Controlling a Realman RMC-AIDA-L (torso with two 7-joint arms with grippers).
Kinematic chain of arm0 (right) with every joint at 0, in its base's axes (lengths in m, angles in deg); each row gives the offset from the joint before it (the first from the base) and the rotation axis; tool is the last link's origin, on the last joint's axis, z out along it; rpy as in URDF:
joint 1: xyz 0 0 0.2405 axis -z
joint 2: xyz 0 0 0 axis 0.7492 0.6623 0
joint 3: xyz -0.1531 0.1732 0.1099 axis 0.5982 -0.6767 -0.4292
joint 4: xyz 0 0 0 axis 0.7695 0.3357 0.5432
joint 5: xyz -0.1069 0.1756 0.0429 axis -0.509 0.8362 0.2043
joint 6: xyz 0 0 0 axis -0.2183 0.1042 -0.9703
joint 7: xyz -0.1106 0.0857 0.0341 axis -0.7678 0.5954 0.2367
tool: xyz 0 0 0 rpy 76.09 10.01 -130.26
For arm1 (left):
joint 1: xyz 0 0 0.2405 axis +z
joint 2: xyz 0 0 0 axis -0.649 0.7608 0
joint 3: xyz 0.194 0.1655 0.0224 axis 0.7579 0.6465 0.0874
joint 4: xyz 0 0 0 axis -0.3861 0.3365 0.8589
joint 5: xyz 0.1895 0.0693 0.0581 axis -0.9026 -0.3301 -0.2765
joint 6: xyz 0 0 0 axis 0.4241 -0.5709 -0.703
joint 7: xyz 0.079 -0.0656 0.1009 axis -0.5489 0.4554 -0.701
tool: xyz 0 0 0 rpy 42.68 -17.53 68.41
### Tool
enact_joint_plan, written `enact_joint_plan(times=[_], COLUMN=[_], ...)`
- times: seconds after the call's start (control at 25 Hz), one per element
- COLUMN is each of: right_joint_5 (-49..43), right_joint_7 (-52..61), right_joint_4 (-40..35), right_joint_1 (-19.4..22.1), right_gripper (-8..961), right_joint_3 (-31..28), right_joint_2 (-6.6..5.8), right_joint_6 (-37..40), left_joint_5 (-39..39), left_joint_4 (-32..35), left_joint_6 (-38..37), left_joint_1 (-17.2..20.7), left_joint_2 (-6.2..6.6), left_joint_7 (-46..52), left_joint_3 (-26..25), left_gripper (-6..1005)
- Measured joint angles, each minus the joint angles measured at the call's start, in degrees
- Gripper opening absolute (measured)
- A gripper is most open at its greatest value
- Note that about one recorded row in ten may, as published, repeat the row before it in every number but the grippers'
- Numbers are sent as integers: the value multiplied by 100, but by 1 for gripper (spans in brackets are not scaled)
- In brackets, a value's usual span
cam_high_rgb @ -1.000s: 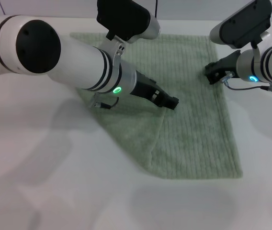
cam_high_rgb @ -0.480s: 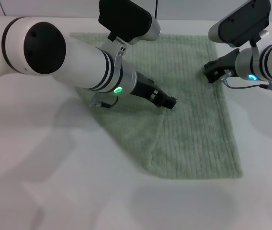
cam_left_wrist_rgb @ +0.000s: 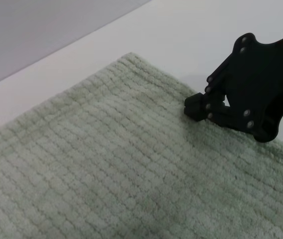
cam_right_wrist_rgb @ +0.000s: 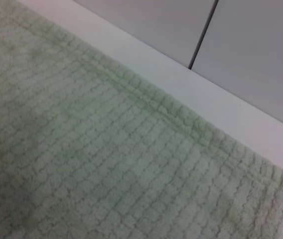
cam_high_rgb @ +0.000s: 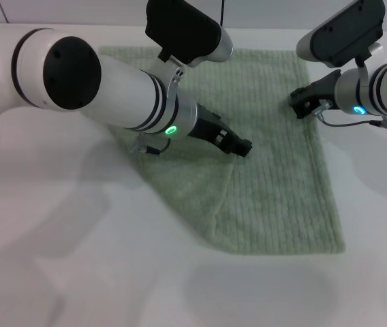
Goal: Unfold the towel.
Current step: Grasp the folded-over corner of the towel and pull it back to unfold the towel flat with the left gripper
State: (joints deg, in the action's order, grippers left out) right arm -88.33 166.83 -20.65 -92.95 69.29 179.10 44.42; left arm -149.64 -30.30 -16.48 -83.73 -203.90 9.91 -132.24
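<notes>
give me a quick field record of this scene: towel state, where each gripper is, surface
towel: flat on the table, its left corner folded in over the middle
fold edge: runs diagonally from the left gripper toward the near edge
left gripper: at the tip of the fold, on the towel
right gripper: at the towel's far right edge
table: white
task status: not yet unfolded

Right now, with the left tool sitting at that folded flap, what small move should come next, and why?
Probably lower the left tool onto the flap's edge to pinch it. The pale sage-green ribbed terry towel has its left part folded over in a diagonal crease, and that tool sits at the flap's inner edge. The right tool waits by the towel's far right edge.
</notes>
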Motion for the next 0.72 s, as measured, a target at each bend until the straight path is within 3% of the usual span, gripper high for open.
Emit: enact_joint_plan(times=[0.72], right_joint_5=[0], right_joint_7=[-3], right_joint_4=[-32], right_joint_1=[-5], right_gripper=[23], right_joint_3=[0], right_joint_2=[0], right_joint_6=[46], left_joint_5=[117], left_joint_4=[611], left_joint_6=[-320], left_joint_1=[-381], left_joint_2=[-17], left_joint_7=[46], left_joint_3=[176], left_gripper=[810])
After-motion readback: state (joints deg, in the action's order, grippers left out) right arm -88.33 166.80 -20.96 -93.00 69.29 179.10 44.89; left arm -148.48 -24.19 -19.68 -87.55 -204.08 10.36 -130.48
